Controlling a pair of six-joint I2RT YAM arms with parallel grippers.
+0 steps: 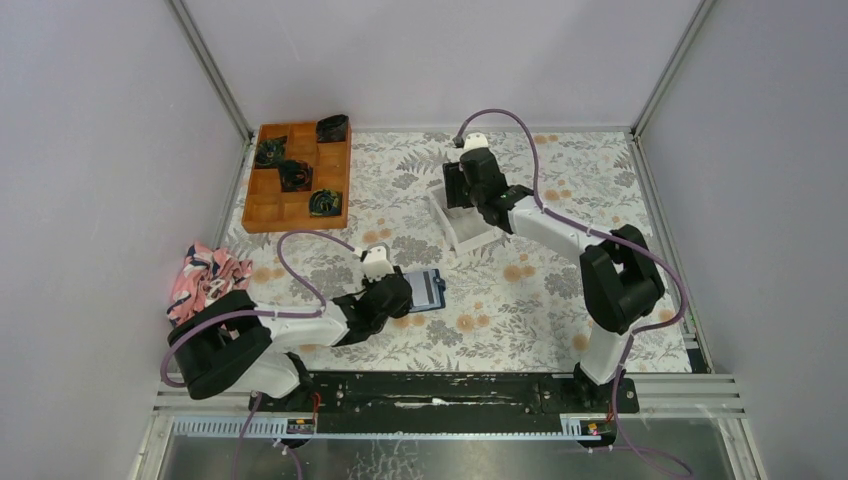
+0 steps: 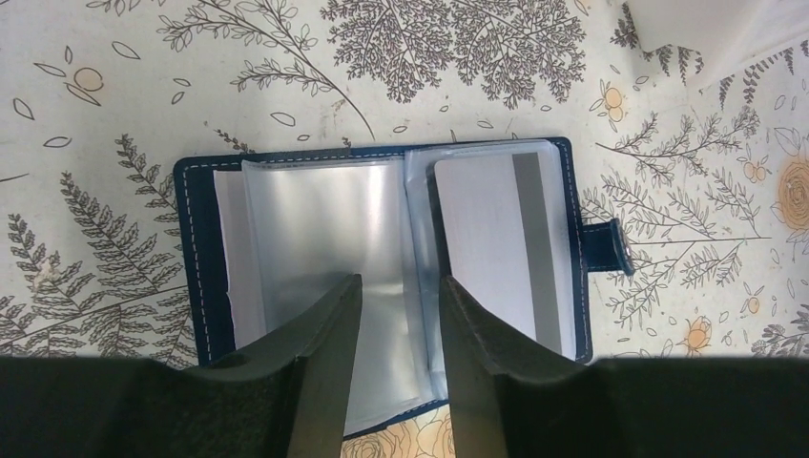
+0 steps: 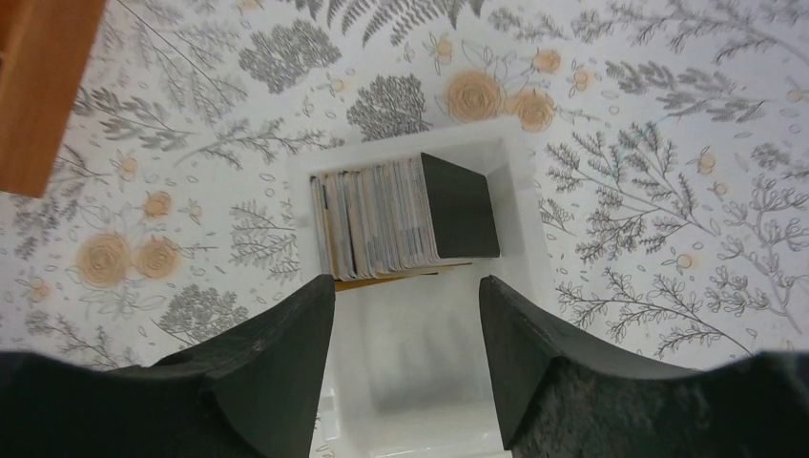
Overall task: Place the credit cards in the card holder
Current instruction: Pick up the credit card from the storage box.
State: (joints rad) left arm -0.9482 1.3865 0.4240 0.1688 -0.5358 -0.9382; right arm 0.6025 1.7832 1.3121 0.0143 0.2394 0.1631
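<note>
1. Overhead, the card holder [image 1: 428,290] lies spread open on the floral tablecloth [image 1: 560,170] near the middle front. The left gripper [image 1: 408,293] sits right at its near edge, likely to keep it flat and tend the pockets. The right gripper [image 1: 462,190] hangs over the white box [image 1: 472,238] farther back, where the supply sits. The orange tray [image 1: 270,205] in the far left corner seems to play no part.
2. From the left wrist, the left gripper's fingers stand parted over the holder's clear sleeves [image 2: 315,229], straddling the fold and clamping nothing. One pale card [image 2: 482,248] with a dark stripe already sits in the right-hand sleeve, so I judge the job begun but not finished.
3. From the right wrist, the right gripper is spread wide and empty above the box. The credit cards [image 3: 372,219] stand on edge in a tight stack at its far end, with a black card [image 3: 463,205] outermost. Upright cards offer edges to pinch, which probably explains the approach from above.
</note>
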